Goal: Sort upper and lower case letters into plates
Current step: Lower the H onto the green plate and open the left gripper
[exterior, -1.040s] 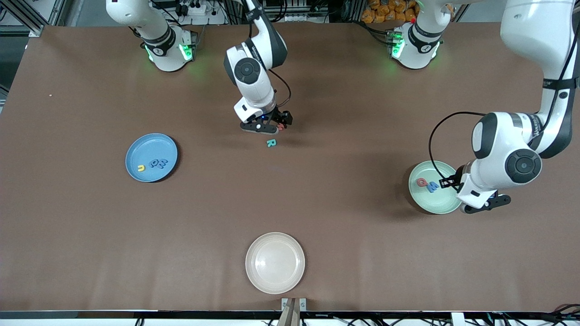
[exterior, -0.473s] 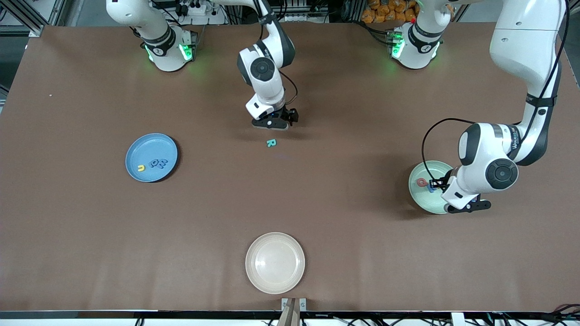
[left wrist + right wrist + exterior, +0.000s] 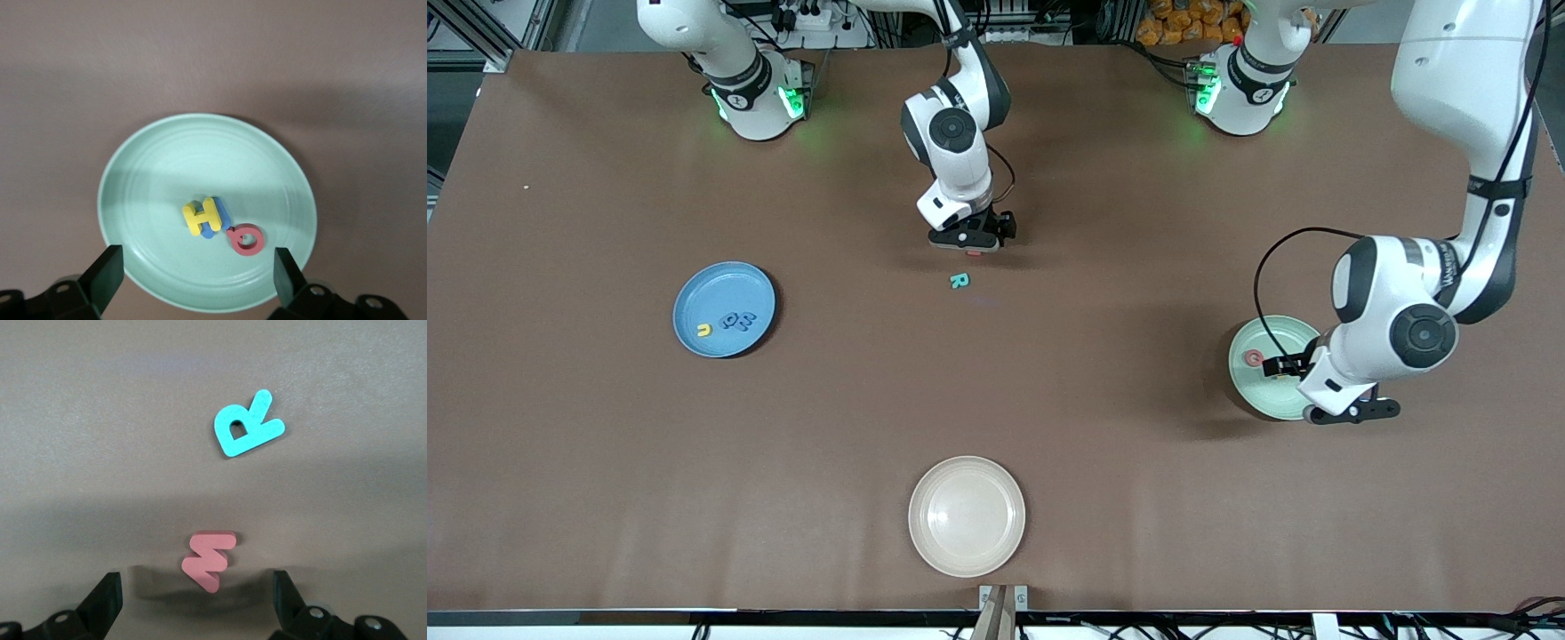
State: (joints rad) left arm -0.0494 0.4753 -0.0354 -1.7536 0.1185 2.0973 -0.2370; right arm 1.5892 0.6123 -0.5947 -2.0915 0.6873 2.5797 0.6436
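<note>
The left pincer (image 3: pixel 193 280) hangs wide open over the green plate (image 3: pixel 133 173); the right pincer (image 3: pixel 193 603), also wide, straddles a red letter (image 3: pixel 209 559).

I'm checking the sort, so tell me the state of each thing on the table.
mint plate: holds yellow H on a blue letter, coral letter
blue plate: holds three letters
teal R: flat on table
coral m: on table
cream plate: nothing in it
left gripper: open over mint plate
right gripper: open over coral m
</note>
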